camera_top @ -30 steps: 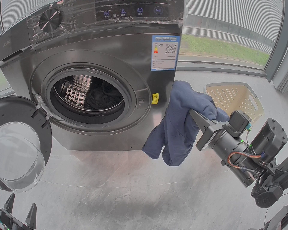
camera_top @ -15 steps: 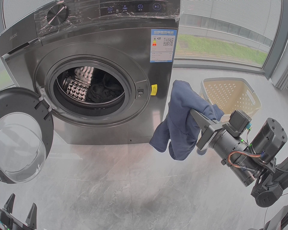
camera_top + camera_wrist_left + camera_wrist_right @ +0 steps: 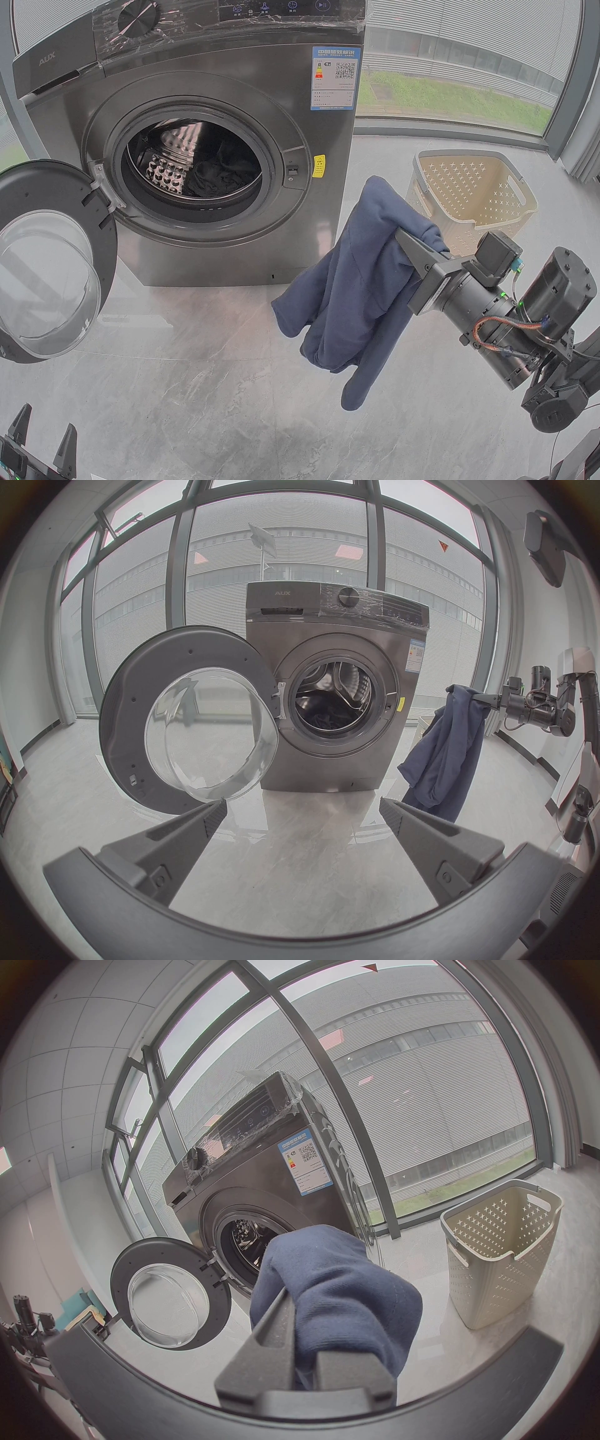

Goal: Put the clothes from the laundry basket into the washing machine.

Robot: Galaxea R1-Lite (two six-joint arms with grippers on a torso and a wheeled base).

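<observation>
We see our right gripper (image 3: 409, 245) clamped on the navy garment (image 3: 353, 294), its tips buried in cloth, while our left gripper (image 3: 301, 804) gapes wide.

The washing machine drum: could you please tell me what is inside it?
A dark garment lies heaped low in the drum, against its perforated steel wall. The opening's lower rim hides the drum floor, so more clothes may lie unseen.

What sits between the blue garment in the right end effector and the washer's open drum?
Nothing blocks it: in the head view only bare grey floor and the washer's front panel separate the blue garment from the drum opening.
</observation>
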